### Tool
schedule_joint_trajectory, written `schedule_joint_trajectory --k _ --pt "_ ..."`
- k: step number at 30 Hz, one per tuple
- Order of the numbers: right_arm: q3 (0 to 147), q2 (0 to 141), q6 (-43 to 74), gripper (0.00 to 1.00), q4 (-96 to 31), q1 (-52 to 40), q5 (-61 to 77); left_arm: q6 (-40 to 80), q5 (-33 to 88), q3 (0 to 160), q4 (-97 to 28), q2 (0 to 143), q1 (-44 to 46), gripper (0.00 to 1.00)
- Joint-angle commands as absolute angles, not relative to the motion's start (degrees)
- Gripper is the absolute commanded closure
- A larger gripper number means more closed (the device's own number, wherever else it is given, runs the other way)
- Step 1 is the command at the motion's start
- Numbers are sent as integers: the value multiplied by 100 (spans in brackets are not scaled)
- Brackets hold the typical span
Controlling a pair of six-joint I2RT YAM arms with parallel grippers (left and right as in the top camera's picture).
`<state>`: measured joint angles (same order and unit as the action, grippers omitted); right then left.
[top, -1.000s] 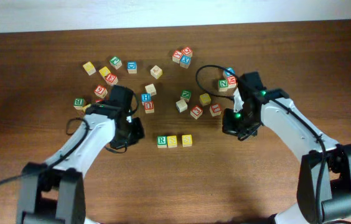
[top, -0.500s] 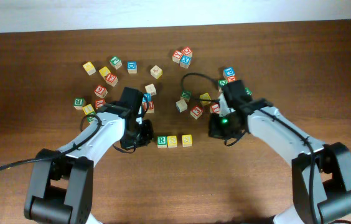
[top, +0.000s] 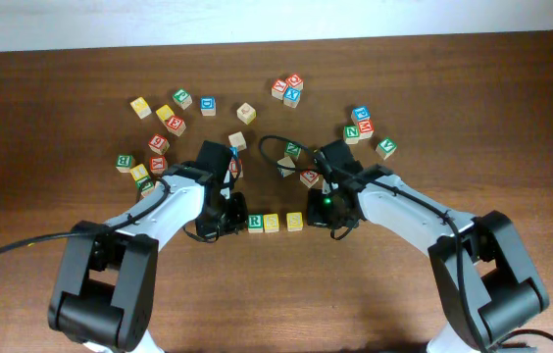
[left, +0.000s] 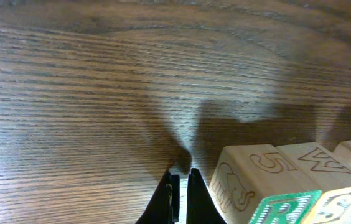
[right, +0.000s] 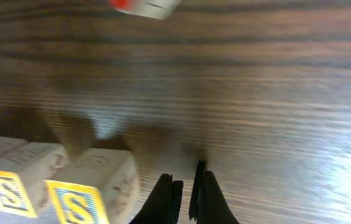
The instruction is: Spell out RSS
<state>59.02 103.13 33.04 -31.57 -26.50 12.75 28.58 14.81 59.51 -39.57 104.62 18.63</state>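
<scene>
Pinched closed and empty, the left gripper (left: 182, 178) and right gripper (right: 185, 183) are bracketing the block row (top: 272, 223) between them. These are probably light, stiff cubes, best pinched across opposite flat faces.

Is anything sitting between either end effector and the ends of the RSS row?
Nothing visible. The left end effector sits just off the R block with only bare table between them. The right end effector likewise faces the end S block across bare wood.

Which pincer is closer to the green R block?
Left. The left pincer sits right beside the R block; the right pincer is at the row's other end, past the last S block.
</scene>
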Motion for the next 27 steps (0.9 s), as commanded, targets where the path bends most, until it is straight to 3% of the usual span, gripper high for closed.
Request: schedule_joint_trajectory --k 1,27 --pt "5878 10331 3356 96 -3035 -2801 1347 2906 1608 5911 -3942 10512 1876 100" --pt "5876 10368 3695 96 -2930 -3092 1350 2821 1846 5911 -3656 10512 2213 100"
